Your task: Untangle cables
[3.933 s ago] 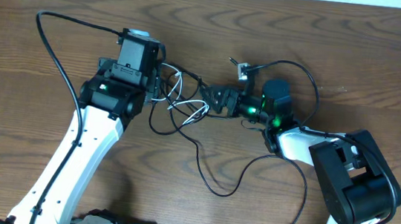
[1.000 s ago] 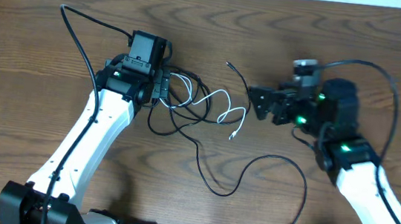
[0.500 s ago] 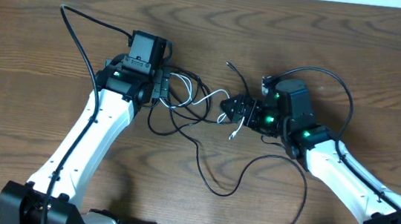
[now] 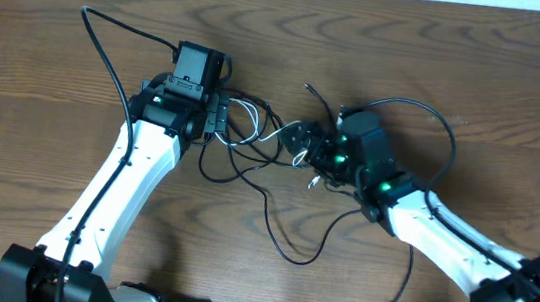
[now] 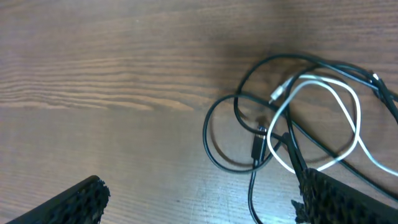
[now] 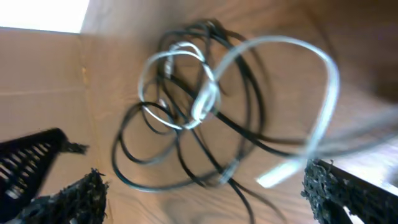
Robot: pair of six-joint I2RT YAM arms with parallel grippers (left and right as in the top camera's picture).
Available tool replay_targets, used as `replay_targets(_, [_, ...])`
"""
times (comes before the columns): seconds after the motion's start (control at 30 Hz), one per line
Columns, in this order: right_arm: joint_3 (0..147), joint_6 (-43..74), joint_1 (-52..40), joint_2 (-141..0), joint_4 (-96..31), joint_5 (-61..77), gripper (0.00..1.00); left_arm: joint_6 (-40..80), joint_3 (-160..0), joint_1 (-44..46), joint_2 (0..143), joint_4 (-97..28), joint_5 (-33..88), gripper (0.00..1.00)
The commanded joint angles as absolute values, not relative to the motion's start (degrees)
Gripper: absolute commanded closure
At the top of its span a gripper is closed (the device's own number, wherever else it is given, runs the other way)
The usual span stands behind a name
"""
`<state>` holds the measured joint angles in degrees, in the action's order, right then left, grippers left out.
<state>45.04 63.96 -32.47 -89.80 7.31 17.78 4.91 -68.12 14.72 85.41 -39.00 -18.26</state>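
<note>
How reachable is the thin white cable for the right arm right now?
Probably yes: the right arm's fingers stand open over the thin white cable, nothing in between. But thin black cables cross it, so they may get caught too.

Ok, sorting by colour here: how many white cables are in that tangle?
1: the white cable loops through the black cables at centre; part lies under the right gripper, which might hide another.

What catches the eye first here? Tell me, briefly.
A knot of thin black and white cables lies in the middle of the wooden table, its white loops bright against the dark grain. The left gripper and right gripper, both open, flank it on either side.
</note>
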Motion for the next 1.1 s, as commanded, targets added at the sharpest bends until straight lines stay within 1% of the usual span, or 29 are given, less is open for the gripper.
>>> replay_targets(0.0, [45.23,70.11,-33.98,-93.95,11.35,12.78,0.01,5.45,-68.47,14.37,85.73,-38.96,-18.44,0.02])
replay_targets(0.13, [45.23,74.06,-34.17,-98.3,15.57,10.76,0.02,5.45,-68.47,14.37,85.73,-38.96,-18.44,0.02])
replay_targets(0.4, [45.25,74.35,-34.02,-103.39,24.73,10.17,0.02,5.45,-68.47,14.37,85.73,-38.96,-18.44,0.01])
replay_targets(0.53, [45.25,75.31,-34.17,-104.55,25.98,7.86,0.03,5.45,-68.47,14.37,85.73,-38.96,-18.44,0.01])
replay_targets(0.67, [45.25,77.14,-34.2,-105.14,26.0,6.44,0.09,5.45,-68.47,14.37,85.73,-38.98,-18.44,0.01])
replay_targets(0.7, [45.25,77.36,-34.26,-105.14,26.0,6.04,0.12,5.45,-68.47,14.37,85.73,-38.96,-18.44,0.01])
replay_targets(0.83, [45.25,77.6,-34.35,-105.14,26.24,5.85,0.28,5.45,-68.47,14.37,85.73,-38.96,-18.44,0.01])
replay_targets(0.9, [45.25,77.76,-34.52,-105.14,26.2,5.37,0.34,5.45,-68.47,14.37,85.73,-38.98,-18.44,0.01])
replay_targets(0.97, [45.25,77.76,-34.94,-105.14,26.17,4.14,0.37,5.48,-68.47,14.37,85.73,-38.96,-18.44,0.01])
replay_targets(1.07, [45.25,77.71,-36.14,-105.14,26.06,1.61,0.38,5.48,-68.47,14.37,85.73,-38.98,-18.44,0.01])
